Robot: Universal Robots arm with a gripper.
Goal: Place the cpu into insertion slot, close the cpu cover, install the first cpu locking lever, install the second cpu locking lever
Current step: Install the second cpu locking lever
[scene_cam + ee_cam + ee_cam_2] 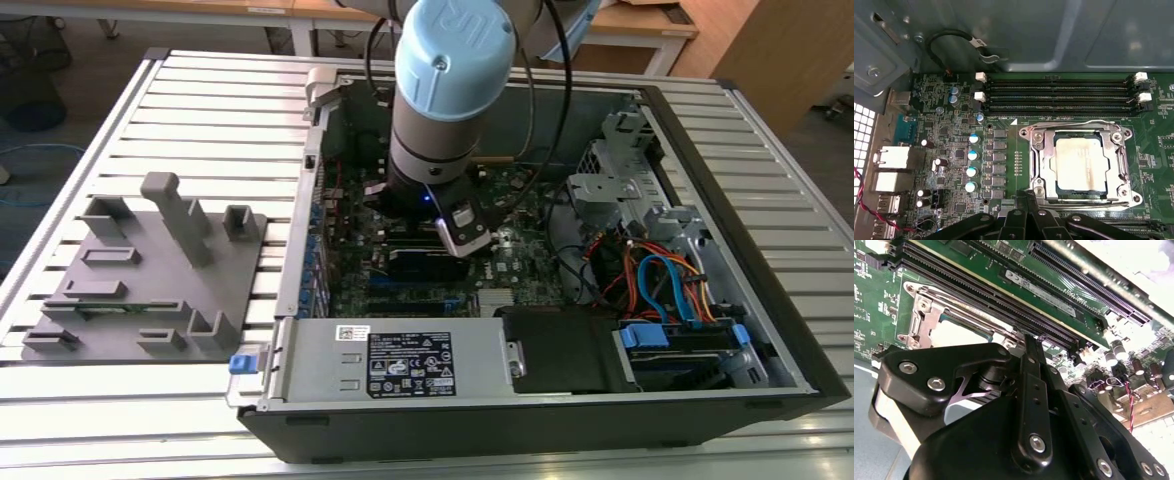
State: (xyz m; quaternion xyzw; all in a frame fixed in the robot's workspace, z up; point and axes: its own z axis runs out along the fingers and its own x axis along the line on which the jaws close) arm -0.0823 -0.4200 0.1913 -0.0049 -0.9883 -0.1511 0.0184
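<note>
The cpu (1080,165), a dull silver square, lies in the insertion slot (1126,192) on the green board. The cpu cover (1046,162) is down flat around it, its window framing the chip. One wire locking lever (1074,123) runs along the side by the memory slots, and a second one (1081,203) runs along the opposite side. My gripper (1027,198) is shut with nothing seen between its fingers, its tips right at the socket's corner by the end of that second lever. The second wrist view shows the cpu (954,335), the cover (921,315) and my gripper (1029,342) just beside them.
The arm (441,120) reaches down into the open computer case (747,150). Memory slots (1059,95) lie beside the socket, with capacitors (973,155) and rear ports (891,157) on its other side. A grey fixture plate (147,270) stands on the slatted table at the exterior view's left.
</note>
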